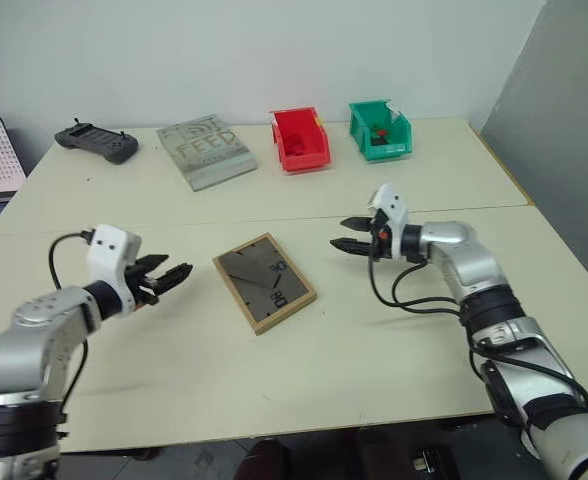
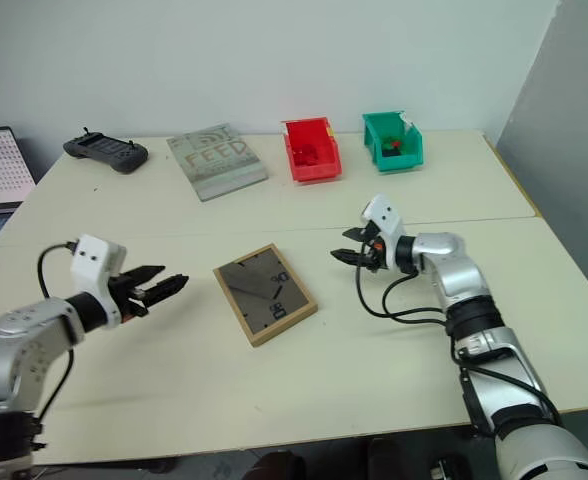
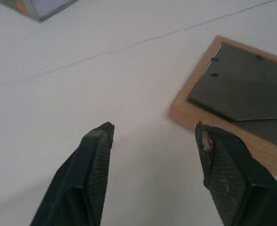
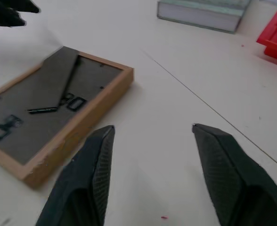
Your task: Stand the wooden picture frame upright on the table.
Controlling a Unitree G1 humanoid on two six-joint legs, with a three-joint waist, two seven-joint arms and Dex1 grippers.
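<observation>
Black fingers of the left gripper (image 1: 177,274) stand apart with nothing between them, hovering over the table (image 1: 394,350) just short of the wooden picture frame (image 1: 264,282), which lies at about three o'clock from its tips. In the left wrist view one ribbed fingertip (image 3: 99,141) sits over bare tabletop and the other close by the frame's light-wood edge, not touching it. The right gripper (image 1: 346,246) also holds its fingers spread and empty, pointing toward the frame from the frame's two o'clock side, a little off the surface; its wrist view shows the frame's corner near one finger (image 4: 100,150) with a gap between.

The frame lies flat, face down, near the middle of the table, turned at an angle so its corners point roughly to twelve, three, six and nine o'clock. Its dark grey-brown back faces up, with the fold-out stand lying flat against it and small black clips at the border.

Farther out, a seam line (image 1: 274,220) runs across the tabletop at twelve o'clock from the frame. Beyond it, along the far edge, sit a grey "FEED" book (image 1: 205,149) at about eleven o'clock, a red bin (image 1: 299,139) at twelve, a green bin (image 1: 379,130) at one, and a black handheld controller (image 1: 96,141) at ten o'clock.
</observation>
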